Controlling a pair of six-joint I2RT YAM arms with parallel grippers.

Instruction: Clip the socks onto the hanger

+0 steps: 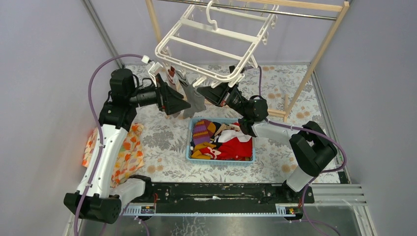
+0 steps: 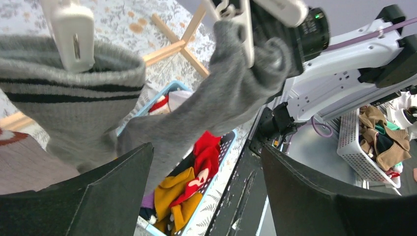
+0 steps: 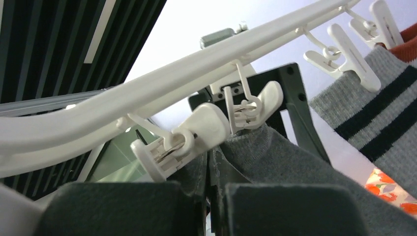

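Observation:
The white hanger [image 1: 216, 39] hangs from a rail at the back. From its near clips dangle a dark-red-and-white cuffed sock [image 1: 171, 77] and a plain grey sock [image 1: 194, 96]. In the left wrist view a black-striped sock [image 2: 69, 98] hangs from a clip [image 2: 74, 34], with the plain grey sock [image 2: 221, 93] beside it. My left gripper [image 2: 206, 162] is open just below them and holds nothing. My right gripper [image 3: 212, 184] is shut on the plain grey sock's [image 3: 285, 157] top edge, right under the clip [image 3: 251, 105] that bites it.
A blue basket [image 1: 189, 142] of red, orange and purple clothes sits below the socks. An orange flowered cloth [image 1: 125, 152] lies by the left arm. The pale wooden rack [image 1: 319, 54] stands at the right. A white basket [image 2: 354, 147] sits beyond the table.

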